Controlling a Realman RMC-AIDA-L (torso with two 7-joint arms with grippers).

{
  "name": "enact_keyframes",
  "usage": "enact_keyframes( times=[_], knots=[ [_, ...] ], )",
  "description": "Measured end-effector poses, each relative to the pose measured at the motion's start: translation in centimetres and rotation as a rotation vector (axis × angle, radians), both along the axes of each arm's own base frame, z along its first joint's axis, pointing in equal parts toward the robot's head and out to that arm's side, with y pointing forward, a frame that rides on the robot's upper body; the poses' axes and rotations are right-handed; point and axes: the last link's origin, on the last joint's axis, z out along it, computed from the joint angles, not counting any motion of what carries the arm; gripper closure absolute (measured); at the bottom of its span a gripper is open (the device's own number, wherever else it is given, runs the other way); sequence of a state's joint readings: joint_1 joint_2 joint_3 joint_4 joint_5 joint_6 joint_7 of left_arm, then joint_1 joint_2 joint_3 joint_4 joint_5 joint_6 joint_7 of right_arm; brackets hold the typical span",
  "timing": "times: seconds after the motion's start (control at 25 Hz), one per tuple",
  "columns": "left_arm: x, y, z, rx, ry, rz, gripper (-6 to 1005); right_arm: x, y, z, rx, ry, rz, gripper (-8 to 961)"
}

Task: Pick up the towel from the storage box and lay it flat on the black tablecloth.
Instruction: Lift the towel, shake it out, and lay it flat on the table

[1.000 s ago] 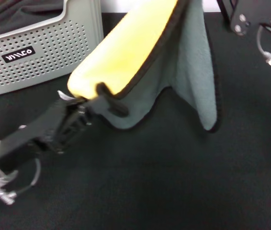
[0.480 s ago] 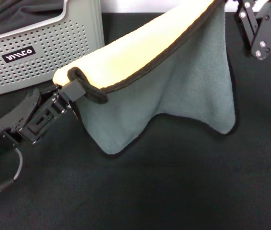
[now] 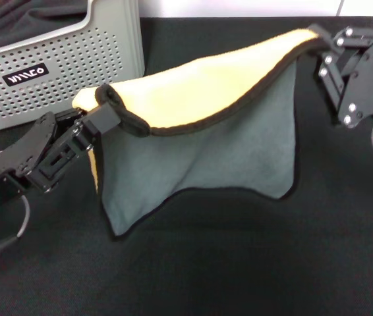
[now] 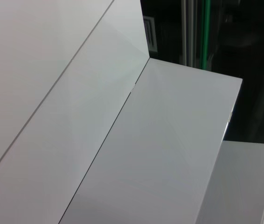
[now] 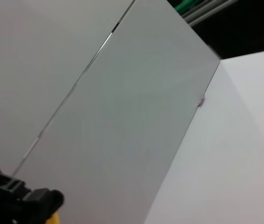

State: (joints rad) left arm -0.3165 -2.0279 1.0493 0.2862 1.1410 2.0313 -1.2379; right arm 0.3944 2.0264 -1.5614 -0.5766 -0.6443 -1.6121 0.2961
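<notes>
Black tablecloth (image 3: 239, 263) below; left tool (image 3: 101, 115) and right tool (image 3: 321, 39) each clench towel (image 3: 206, 131) corners; lower evenly, keeping it taut.

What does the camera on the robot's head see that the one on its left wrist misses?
Only the head view shows the yellow and grey-green microfibre towel hanging between the left hand and the right hand above the matte black tablecloth, beside the perforated light grey storage box. The left wrist view shows plain white panels. They share nothing recognisable.
</notes>
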Motion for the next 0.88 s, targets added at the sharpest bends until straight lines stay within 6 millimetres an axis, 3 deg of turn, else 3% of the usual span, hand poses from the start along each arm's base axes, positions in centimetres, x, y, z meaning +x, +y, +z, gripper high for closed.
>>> enact_keyframes(
  times=[0.4, 0.88],
  knots=[
    [-2.1, -0.9, 1.7, 0.014, 0.076, 0.025, 965, 0.9, -2.2, -1.5, -0.095, -0.025, -0.019, 945],
    [-2.7, -2.3, 1.1, 0.074, 0.134, 0.001, 964, 1.3, -5.1, -3.1, -0.175, -0.065, -0.006, 945]
  ],
)
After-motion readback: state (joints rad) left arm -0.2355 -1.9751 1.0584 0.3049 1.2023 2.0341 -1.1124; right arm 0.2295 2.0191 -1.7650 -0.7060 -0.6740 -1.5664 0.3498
